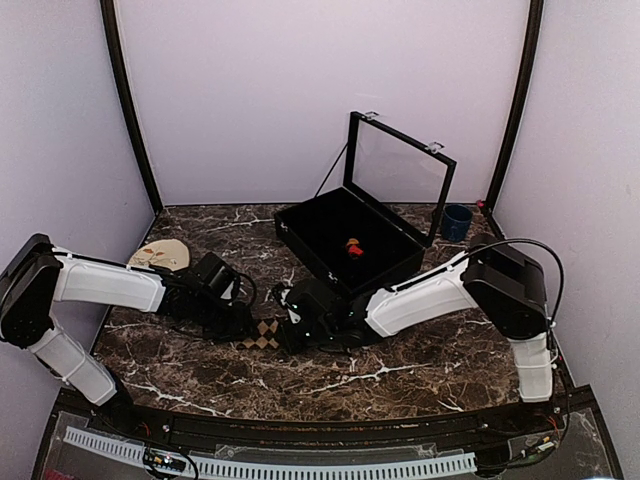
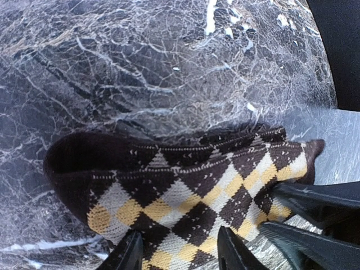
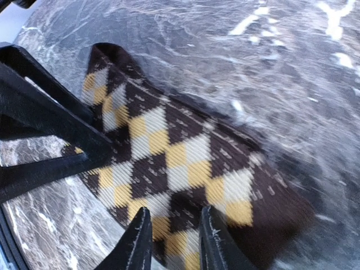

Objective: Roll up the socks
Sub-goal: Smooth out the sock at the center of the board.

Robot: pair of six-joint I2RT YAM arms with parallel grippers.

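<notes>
Right tool (image 3: 175, 211): fingers close together with the end of the tan-diamond sock (image 3: 169, 152) between them, but opening, not clamped on it. Left tool (image 2: 180, 232): fingers apart astride the sock's opposite end; whether they grip cannot be told. The sock lies flat and unrolled on the bench (image 1: 400, 370), just in front of the black box (image 1: 400, 265), between the two tools. Inside the box sits a small red-and-orange bundle (image 1: 352, 248), judged to be the other sock, already rolled. Assessment: about half done; this sock is still to be rolled.
</notes>
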